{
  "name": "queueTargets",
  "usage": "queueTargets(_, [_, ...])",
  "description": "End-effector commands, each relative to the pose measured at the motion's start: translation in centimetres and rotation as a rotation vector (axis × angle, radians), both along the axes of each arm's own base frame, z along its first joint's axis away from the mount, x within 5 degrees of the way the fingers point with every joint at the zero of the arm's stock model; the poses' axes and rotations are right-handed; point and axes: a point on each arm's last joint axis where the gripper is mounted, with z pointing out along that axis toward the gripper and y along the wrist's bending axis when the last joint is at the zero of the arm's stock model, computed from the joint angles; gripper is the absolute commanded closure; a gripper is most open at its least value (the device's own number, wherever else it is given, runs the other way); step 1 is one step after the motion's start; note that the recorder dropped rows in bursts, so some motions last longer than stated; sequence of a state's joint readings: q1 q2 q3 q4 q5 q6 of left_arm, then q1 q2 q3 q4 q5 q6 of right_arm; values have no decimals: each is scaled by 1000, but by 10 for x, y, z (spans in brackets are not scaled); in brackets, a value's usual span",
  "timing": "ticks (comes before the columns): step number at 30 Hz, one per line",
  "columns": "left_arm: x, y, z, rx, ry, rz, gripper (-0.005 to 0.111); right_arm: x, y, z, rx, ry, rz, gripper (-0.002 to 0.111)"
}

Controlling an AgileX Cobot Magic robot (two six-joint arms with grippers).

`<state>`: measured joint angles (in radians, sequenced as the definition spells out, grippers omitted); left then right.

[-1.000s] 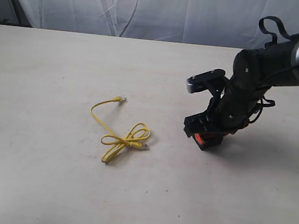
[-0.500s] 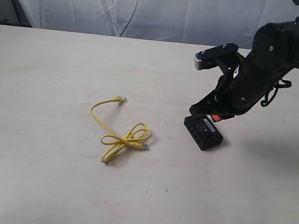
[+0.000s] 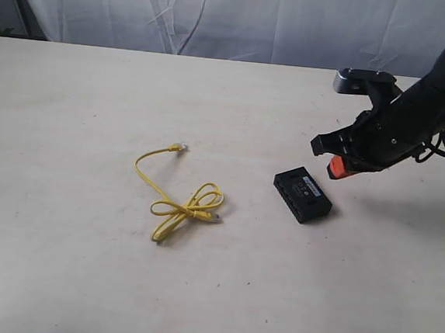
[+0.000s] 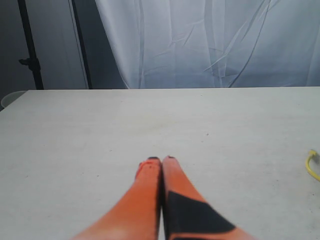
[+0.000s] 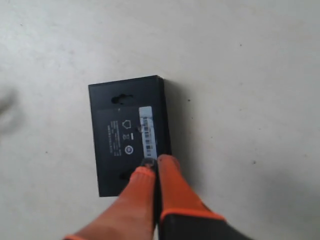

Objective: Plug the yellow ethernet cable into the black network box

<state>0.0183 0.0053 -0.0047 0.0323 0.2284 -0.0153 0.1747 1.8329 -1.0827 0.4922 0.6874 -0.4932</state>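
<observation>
The yellow ethernet cable lies partly coiled on the table, with one plug end stretched toward the back. The black network box lies flat to its right, white label up. My right gripper hovers above and just right of the box, shut and empty. In the right wrist view its orange fingertips hang over the label end of the box. My left gripper is shut and empty over bare table, with a bit of the yellow cable at that view's edge. The exterior view does not show it.
The pale table runs back to a white curtain. A dark stand pole stands beyond the table's far corner in the left wrist view.
My right arm has lifted off the black box and swung up and to the right. The box stays flat on the table. The cable has not moved.
</observation>
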Motion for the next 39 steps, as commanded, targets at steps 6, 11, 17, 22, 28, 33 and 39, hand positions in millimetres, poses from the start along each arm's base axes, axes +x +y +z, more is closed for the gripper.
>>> queueTargets(6, [0,0,0,-5,-13,1,107,5,-1,-2,16,-27,-33,108])
queueTargets(11, [0,0,0,-5,-13,1,107,6,-1,-2,14,-36,-36,108])
queueTargets(17, [0,0,0,-5,-13,1,107,6,-1,-1,14,-40,-37,108])
queueTargets(22, [0,0,0,-5,-13,1,107,6,-1,-1,14,-40,-37,108])
queueTargets(28, [0,0,0,9,-12,2,107,6,-1,-1,14,-40,-37,108])
queueTargets(33, [0,1,0,25,-12,3,107,6,-1,-1,14,-40,-37,108])
queueTargets(39, [0,1,0,25,-12,3,107,6,-1,-1,14,-37,-36,108])
